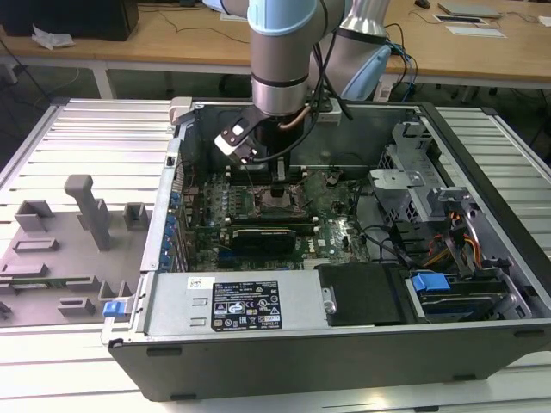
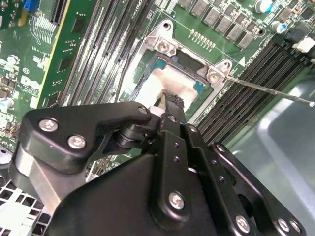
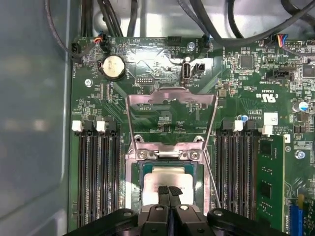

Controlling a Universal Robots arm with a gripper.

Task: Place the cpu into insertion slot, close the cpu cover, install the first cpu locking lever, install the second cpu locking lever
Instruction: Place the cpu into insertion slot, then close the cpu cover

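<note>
Hovering with claw (image 3: 170, 190) pinched shut over the cpu (image 3: 167, 177) lying in the insertion slot (image 3: 145, 172) directly beneath, cpu cover (image 3: 147, 94) raised beyond, probably risking damage underneath by pushing it down skewed.

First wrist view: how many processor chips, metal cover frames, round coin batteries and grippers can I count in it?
cpu: 1
cpu cover: 1
coin battery: 1
gripper: 1
Total: 4
</note>
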